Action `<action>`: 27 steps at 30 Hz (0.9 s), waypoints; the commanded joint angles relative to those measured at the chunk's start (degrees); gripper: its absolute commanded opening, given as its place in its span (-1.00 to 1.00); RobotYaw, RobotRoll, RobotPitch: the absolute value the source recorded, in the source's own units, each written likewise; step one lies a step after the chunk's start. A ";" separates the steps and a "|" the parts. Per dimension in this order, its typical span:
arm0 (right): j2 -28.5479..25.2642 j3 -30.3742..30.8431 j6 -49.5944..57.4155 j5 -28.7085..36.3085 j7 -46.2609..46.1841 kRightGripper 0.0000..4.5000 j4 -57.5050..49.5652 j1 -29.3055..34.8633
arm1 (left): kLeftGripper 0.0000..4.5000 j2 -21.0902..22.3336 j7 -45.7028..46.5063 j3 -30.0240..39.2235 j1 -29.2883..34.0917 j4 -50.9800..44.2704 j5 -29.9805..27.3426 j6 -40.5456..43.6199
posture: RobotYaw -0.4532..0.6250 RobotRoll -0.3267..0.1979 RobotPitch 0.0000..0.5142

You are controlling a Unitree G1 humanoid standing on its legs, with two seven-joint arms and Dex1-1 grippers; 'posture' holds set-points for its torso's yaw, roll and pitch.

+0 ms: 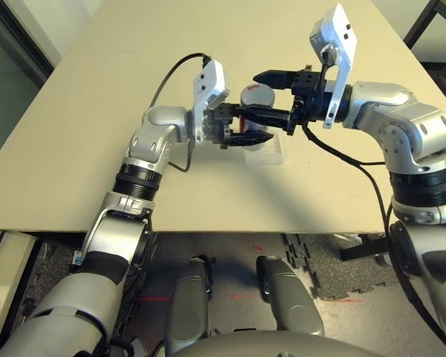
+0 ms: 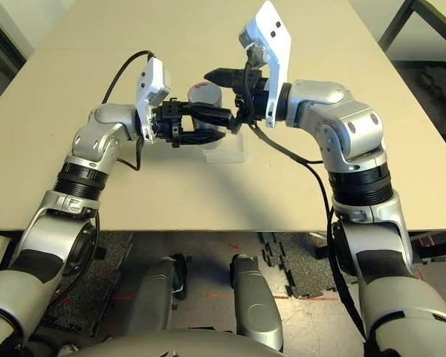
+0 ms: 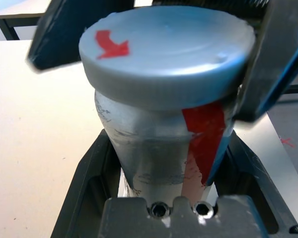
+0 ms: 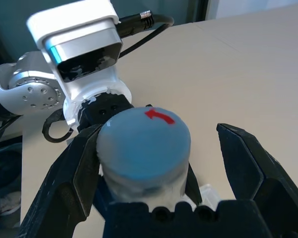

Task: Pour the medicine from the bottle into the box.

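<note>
The bottle (image 1: 258, 99) stands upright a little above the table, silvery with a red strip (image 3: 204, 134) down its side. My left gripper (image 1: 247, 128) is shut on its body, with one finger (image 3: 87, 183) on each flank. Its round pale cap (image 4: 144, 139), marked with a red arrow, is on. My right gripper (image 1: 268, 95) comes in from the right, open, its fingers (image 4: 69, 173) straddling the cap. One finger is close against the cap and the other stands apart. The clear box (image 1: 269, 152) lies on the table just below the bottle. The medicine is hidden.
The tan table (image 1: 97, 149) stretches wide to the left and behind the arms. Its front edge (image 1: 208, 232) runs well below the box. A black cable (image 1: 171, 71) loops off the left wrist. A dark frame (image 1: 424, 22) stands past the far right corner.
</note>
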 commanded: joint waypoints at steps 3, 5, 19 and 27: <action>-1.83 -2.96 2.29 2.58 -0.42 1.00 -3.46 1.92 | 0.23 0.48 -1.55 0.14 -0.34 3.63 0.37 -2.93 | -0.49 0.25 -0.34; -2.11 -3.16 2.53 2.96 -0.50 1.00 -3.89 2.24 | 0.23 0.54 -1.64 0.11 -0.38 3.87 0.34 -3.20 | -0.49 0.25 -0.35; -4.89 -4.24 3.49 5.82 -0.17 1.00 -6.94 5.03 | 0.23 0.88 -2.05 0.17 -0.78 5.79 0.54 -4.59 | -0.50 0.25 -0.37; -2.50 -1.33 2.67 4.52 -0.62 1.00 -5.98 2.51 | 0.23 0.35 -2.16 -0.12 -1.35 6.22 0.61 -4.75 | -0.51 0.25 -0.39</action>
